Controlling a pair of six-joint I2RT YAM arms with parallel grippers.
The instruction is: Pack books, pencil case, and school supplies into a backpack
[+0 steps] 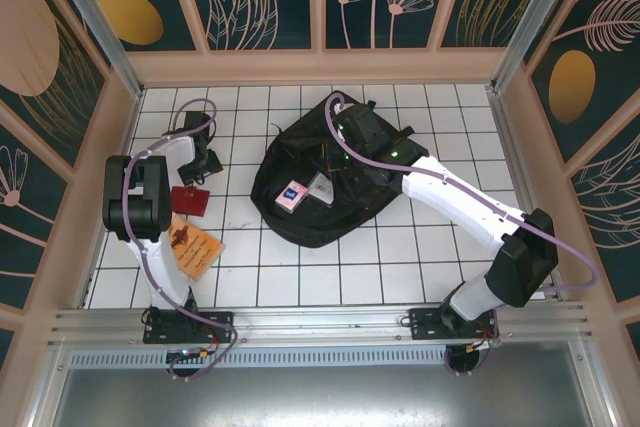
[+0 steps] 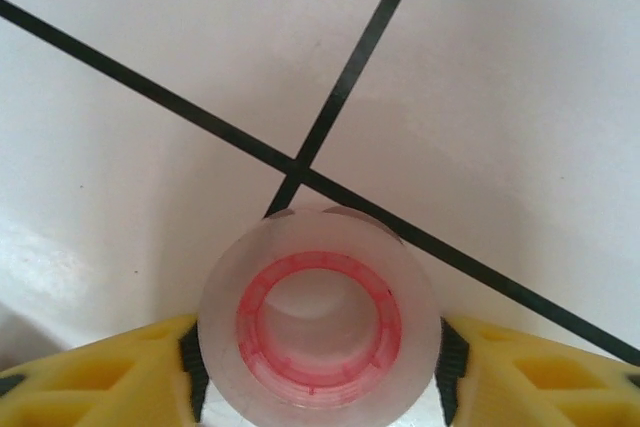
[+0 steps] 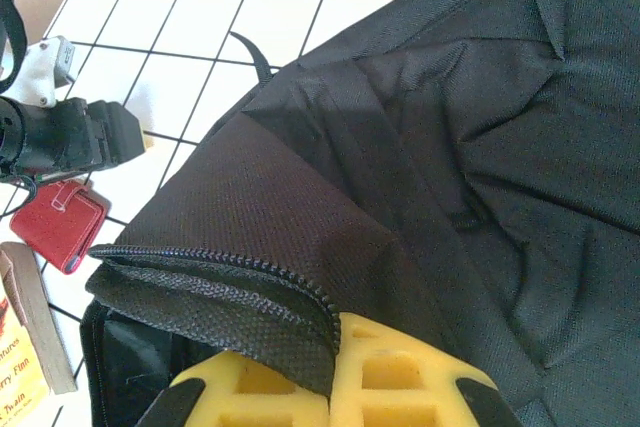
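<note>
Left jaws are closing around the pink-cored tape roll (image 2: 318, 235) on the white tiled worktop (image 2: 150, 147). Right jaws pinch the zipped rim of the black backpack (image 1: 300, 225), which lies mid-worktop with a pink-white pack inside it.

1. Left arm (image 1: 150, 202): white links joined by bulky black joint housings.
2. Right arm (image 1: 460, 192): the same white shell, with a black elbow block.
3. Cables (image 1: 575, 247): lilac, one running along each arm.
4. Bases (image 1: 185, 327): black mounting blocks.
5. Left fingers (image 2: 90, 382): yellow, with ribbed black pads.
6. Right fingers (image 3: 400, 377): yellow, moulded with square recesses.
</note>
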